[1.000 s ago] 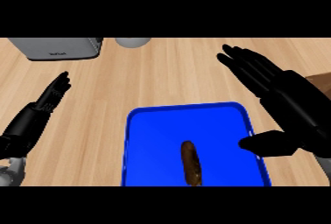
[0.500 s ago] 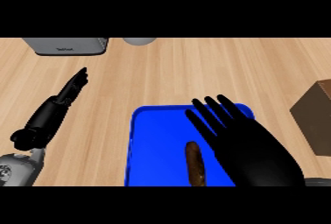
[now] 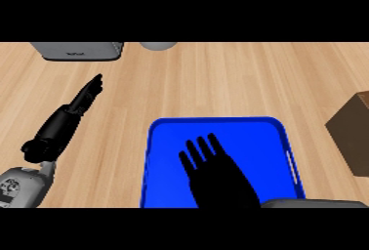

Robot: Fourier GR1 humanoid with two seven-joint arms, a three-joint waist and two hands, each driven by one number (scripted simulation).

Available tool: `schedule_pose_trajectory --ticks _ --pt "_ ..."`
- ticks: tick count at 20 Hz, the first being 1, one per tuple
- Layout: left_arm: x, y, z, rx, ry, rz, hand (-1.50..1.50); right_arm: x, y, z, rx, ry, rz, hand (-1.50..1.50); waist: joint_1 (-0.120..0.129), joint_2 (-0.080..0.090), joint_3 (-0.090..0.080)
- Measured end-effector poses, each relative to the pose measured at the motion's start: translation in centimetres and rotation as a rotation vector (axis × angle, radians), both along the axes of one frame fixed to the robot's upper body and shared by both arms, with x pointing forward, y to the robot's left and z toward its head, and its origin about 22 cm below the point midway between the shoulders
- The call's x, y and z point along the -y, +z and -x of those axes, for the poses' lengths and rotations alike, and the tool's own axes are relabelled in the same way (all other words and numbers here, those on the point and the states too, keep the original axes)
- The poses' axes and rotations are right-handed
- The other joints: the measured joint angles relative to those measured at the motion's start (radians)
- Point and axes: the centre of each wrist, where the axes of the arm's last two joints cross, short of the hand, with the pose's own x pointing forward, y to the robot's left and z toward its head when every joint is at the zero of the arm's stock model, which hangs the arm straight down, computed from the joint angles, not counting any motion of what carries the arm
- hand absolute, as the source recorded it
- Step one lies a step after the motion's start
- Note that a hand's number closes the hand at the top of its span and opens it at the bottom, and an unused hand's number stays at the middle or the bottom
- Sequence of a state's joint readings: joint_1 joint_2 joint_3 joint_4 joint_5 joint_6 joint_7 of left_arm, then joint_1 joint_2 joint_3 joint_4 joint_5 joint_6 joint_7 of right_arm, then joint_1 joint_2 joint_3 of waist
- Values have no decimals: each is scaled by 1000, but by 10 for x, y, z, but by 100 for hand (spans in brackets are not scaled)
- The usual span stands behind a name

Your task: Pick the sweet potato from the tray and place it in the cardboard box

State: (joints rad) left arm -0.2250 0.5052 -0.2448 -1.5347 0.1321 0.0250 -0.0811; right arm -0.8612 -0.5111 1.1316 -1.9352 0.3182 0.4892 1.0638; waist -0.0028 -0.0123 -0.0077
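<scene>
Wooden counter [image 3: 216, 78] is seen across the whole view, one surface, pale planks. One blue tray [image 3: 277, 141] is set at near centre, rimmed, with a slot handle on its right side. One brown cardboard box [image 3: 352, 132] is cut off by the right edge, well apart from the tray; its inside is not shown. One grey appliance [image 3: 75, 50] is noted at far left, and one grey round object [image 3: 158, 45] just right of it at the far edge.

Two hands are counted. Right hand [image 3: 220, 178] is spread flat over the tray's middle, fingers straight and pointing far, nothing visibly grasped. Left hand [image 3: 85, 97] is held edge-on over bare counter at left, fingers straight, released.

Sweet potato is not visible; whether it lies under the right hand's palm or fingers cannot be told.
</scene>
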Motion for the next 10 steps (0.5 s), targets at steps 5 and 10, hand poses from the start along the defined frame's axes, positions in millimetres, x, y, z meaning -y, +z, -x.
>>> schedule_pose_trajectory --ticks 5,10 --pt "-3 -1 -2 4 7 -2 0 -30 -22 -7 -43 -31 72 -150 -1 0 1" --pt "-3 -5 1 3 9 -1 0 -53 -41 -5 -82 -66 113 -150 -6 -1 2"
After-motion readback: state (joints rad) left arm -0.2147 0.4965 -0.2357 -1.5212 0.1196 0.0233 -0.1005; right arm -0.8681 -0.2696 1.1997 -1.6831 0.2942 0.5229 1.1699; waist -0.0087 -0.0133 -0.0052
